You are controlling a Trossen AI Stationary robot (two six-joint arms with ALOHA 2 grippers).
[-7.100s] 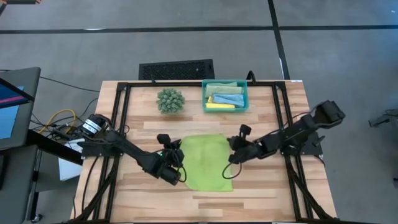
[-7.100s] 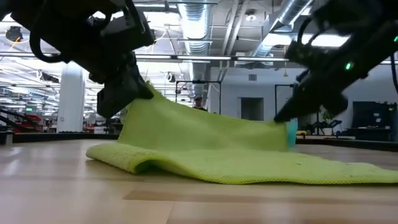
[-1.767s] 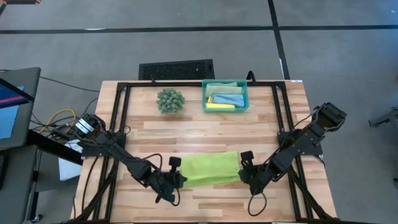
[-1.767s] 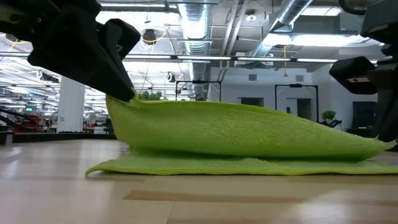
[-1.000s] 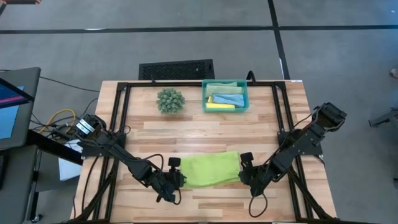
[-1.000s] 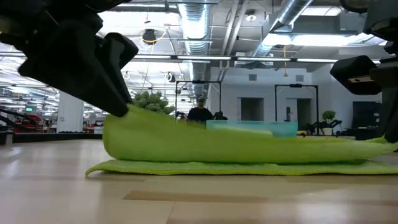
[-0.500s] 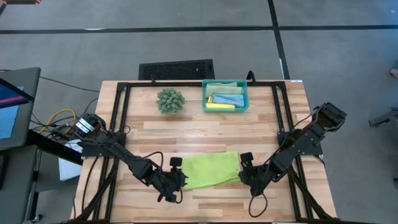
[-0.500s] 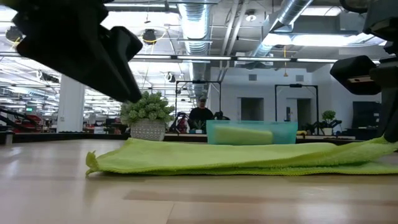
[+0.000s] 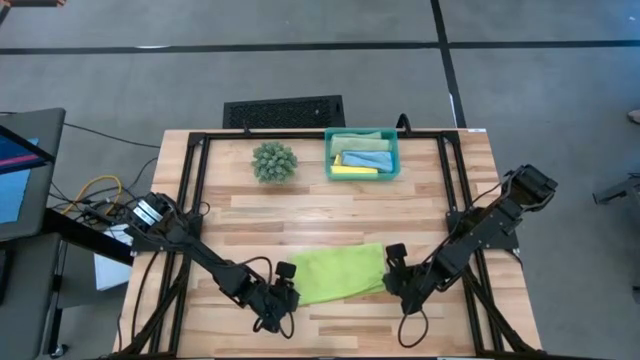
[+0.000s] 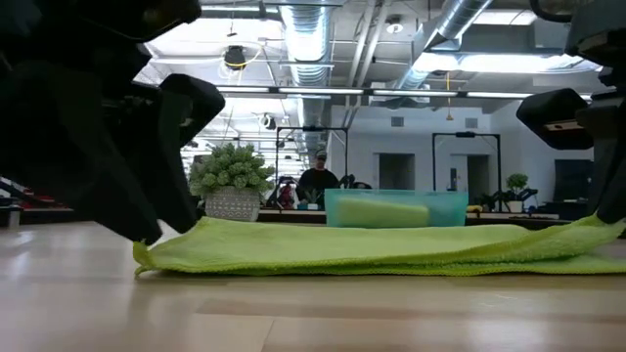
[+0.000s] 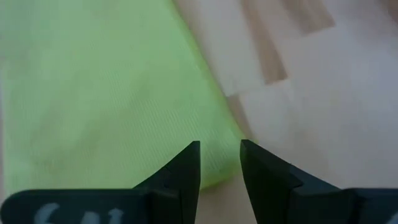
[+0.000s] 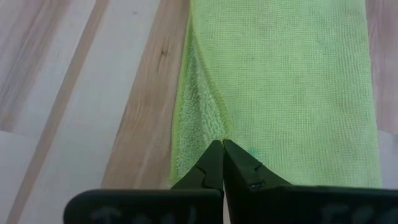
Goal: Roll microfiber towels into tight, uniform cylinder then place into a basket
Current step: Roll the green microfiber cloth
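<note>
Towel (image 9: pixel 340 273), lime, lies folded flat on our counter (image 9: pixel 420 210); our right hand (image 12: pixel 222 163) pinches its edge, our left hand (image 11: pixel 219 163) hovers narrowly parted over its corner.

The near middle of the surface (image 9: pixel 330 210) is taken up by the folded lime green towel (image 9: pixel 340 272), lying flat. Its two ends are blocked: the left tool (image 9: pixel 285 297) is set at the left end with a narrow gap between its fingers, and the right tool (image 9: pixel 392 283) is closed on the right end. A broad bare band of wood is left between the towel and the far row, where the plant ball (image 9: pixel 274 161) and the basket (image 9: pixel 361 154) stand apart with a gap between them.
</note>
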